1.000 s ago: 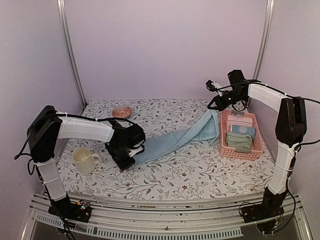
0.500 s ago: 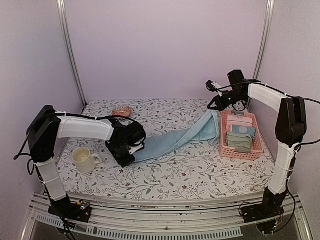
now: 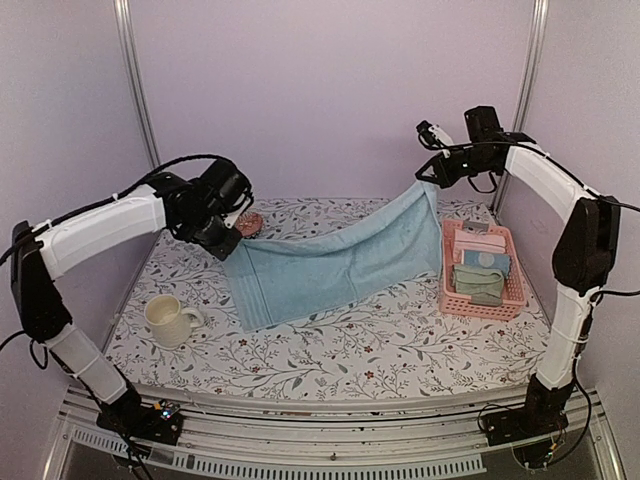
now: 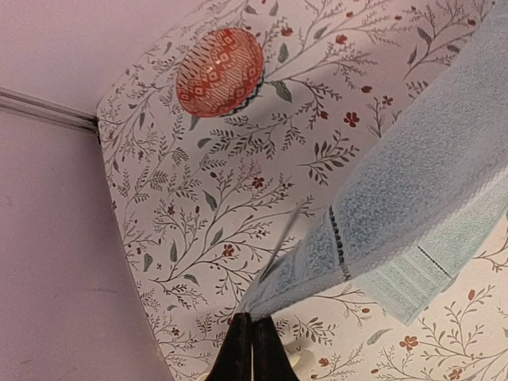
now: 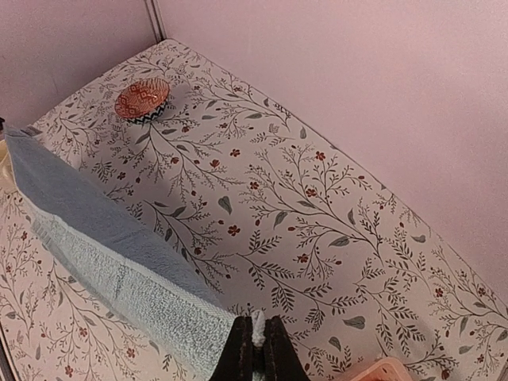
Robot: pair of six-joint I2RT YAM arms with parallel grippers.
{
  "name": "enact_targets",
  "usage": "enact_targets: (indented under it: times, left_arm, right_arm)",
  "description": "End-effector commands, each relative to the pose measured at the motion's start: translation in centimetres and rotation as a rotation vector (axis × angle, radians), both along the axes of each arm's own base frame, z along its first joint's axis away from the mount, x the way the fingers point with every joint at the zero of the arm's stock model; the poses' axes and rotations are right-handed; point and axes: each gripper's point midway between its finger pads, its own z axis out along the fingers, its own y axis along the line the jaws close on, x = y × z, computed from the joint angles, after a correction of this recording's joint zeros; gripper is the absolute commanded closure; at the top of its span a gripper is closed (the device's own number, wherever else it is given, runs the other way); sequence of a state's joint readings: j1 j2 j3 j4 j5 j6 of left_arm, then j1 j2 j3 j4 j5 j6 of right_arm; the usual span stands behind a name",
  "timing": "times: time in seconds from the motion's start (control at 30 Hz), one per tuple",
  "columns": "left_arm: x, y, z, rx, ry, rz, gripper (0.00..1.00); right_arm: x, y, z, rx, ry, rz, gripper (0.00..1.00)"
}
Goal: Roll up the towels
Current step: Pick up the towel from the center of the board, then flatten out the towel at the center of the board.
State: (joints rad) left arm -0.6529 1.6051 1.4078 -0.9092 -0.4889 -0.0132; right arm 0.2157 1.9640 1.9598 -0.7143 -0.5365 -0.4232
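A pale-blue towel (image 3: 330, 265) hangs spread between two arms held high. It sags at the middle, and its lower edge appears to rest on the table (image 3: 380, 350), just left of the basket (image 3: 482, 311). The cloth looks soft, light and limp, likely to droop wherever it is unsupported, so pinching the two corners of one edge, as here, seems the surest way to keep it flat for rolling. The left gripper (image 4: 252, 325) is clamped on the towel's left corner, its arm arched over the table's left side with the fingers pointing down. The right gripper (image 5: 254, 325) pinches the opposite corner, its arm reaching up and inward above the basket's far end.
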Motion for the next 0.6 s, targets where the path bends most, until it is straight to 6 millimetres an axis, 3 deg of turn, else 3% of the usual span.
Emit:
enact_targets:
  times: [0.0, 0.13, 0.5, 0.57]
  left_arm:
    - [-0.6, 2.2, 5.4, -0.044, -0.115, 0.065, 1.0]
    - [-2.4, 2.3, 7.7, -0.16, -0.161, 0.076, 1.0]
    - [-9.0, 1.5, 13.7, -0.38, -0.304, -0.014, 1.0]
    - [-9.4, 1.4, 14.7, -0.41, -0.324, -0.019, 1.0]
  right_arm:
    - [-2.4, 0.4, 4.8, 0.072, -0.057, 0.036, 0.97]
    - [-5.4, 0.4, 6.0, 0.115, -0.058, 0.063, 0.97]
    - [-17.6, 0.2, 10.7, 0.242, -0.171, 0.224, 0.96]
    - [-18.4, 0.2, 10.6, 0.253, -0.171, 0.243, 0.96]
